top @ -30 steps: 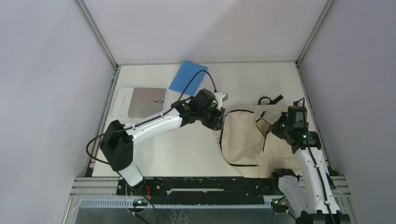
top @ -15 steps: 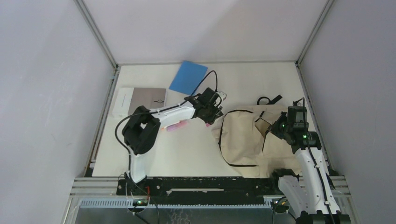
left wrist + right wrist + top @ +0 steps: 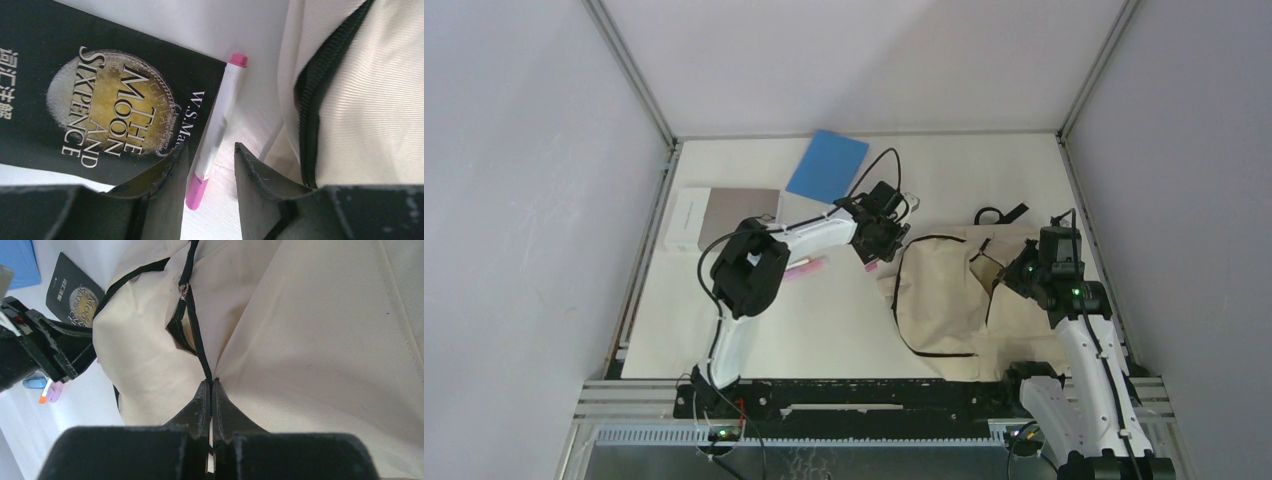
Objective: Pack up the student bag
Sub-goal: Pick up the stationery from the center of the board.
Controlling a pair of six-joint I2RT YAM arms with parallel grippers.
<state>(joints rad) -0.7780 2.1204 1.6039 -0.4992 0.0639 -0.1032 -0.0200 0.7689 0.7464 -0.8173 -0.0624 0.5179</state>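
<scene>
The cream student bag (image 3: 944, 295) lies slumped on the right, its black zipper seam (image 3: 200, 347) pinched tight by the right gripper (image 3: 211, 385) — just to its left the nearer left gripper (image 3: 210, 165), fingers spread, straddles a pink-capped pen (image 3: 220, 115) lying lengthwise between them.
</scene>
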